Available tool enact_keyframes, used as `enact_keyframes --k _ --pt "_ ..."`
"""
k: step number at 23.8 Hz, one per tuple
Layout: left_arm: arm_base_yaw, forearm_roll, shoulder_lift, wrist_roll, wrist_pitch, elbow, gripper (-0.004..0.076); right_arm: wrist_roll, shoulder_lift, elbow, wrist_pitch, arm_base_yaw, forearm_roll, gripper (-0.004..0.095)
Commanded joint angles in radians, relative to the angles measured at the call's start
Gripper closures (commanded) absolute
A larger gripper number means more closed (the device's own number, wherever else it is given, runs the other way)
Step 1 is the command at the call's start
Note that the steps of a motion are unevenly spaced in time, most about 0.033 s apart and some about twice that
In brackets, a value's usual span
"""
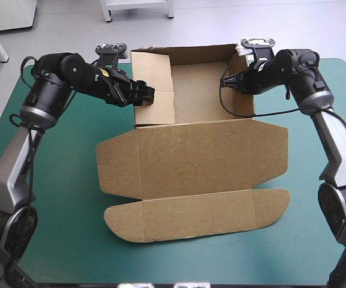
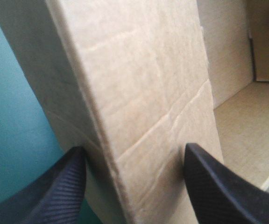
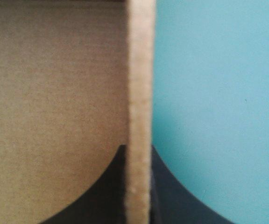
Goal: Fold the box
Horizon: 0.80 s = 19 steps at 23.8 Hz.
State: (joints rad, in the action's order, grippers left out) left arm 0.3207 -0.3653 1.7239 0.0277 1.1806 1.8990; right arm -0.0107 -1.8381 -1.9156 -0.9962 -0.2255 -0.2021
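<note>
The brown box [image 1: 191, 162] lies mid-table, its far half raised into a tray and its lid with flaps flat toward the front. My left gripper [image 1: 143, 96] straddles the tray's left wall [image 1: 154, 81]. In the left wrist view the gripper [image 2: 132, 186] stands open, its black fingers [image 2: 60, 186] apart on either side of that folded wall [image 2: 139, 93]. My right gripper [image 1: 236, 75] is at the middle of the tray's right wall. Seen from the right wrist, this gripper [image 3: 138, 186] is shut on the thin edge of the right wall [image 3: 139, 70], tray inside on one side, cover on the other.
The teal-green cover [image 1: 53, 198] shows bare to the left, right and front of the box. The tray's back wall [image 1: 185, 53] stands close to the table's far edge.
</note>
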Motion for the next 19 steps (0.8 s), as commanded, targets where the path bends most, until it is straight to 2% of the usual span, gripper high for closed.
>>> enact_keyframes --k 1,4,8,10,12,13,14,15,17,19 --pt "0.038 0.059 0.015 -0.044 0.028 0.106 0.0286 -0.008 0.058 -0.030 0.051 -0.022 -0.064 0.0905" --pt "0.067 0.195 0.054 -0.063 0.112 0.153 0.0286 -0.009 0.054 -0.030 0.046 -0.022 -0.067 0.0905" --pt "0.079 0.255 0.089 -0.087 0.099 0.163 0.0290 -0.009 0.048 -0.030 0.030 -0.023 -0.064 0.0905" --pt "0.079 0.255 0.096 -0.092 0.099 0.163 0.0318 -0.009 0.048 -0.030 0.029 -0.023 -0.064 0.0905" --pt "0.079 0.253 0.110 -0.093 0.099 0.163 0.0379 -0.009 0.043 -0.030 0.024 -0.023 -0.068 0.0905" --pt "0.079 0.253 0.124 -0.093 0.099 0.163 0.0465 -0.009 0.036 -0.030 0.005 -0.025 -0.068 0.0905" --pt "0.079 0.251 0.131 -0.093 0.099 0.163 0.0514 -0.009 0.029 -0.030 -0.004 -0.033 -0.056 0.0905" --pt "0.079 0.251 0.146 -0.094 0.099 0.163 0.0614 -0.009 0.015 -0.030 -0.020 -0.043 -0.039 0.0905" --pt "0.079 0.249 0.160 -0.115 0.099 0.163 0.0728 -0.009 -0.002 -0.030 -0.031 -0.056 -0.023 0.0905" --pt "0.079 0.245 0.171 -0.120 0.097 0.163 0.0732 -0.009 -0.014 -0.030 -0.040 -0.067 -0.016 0.0905"
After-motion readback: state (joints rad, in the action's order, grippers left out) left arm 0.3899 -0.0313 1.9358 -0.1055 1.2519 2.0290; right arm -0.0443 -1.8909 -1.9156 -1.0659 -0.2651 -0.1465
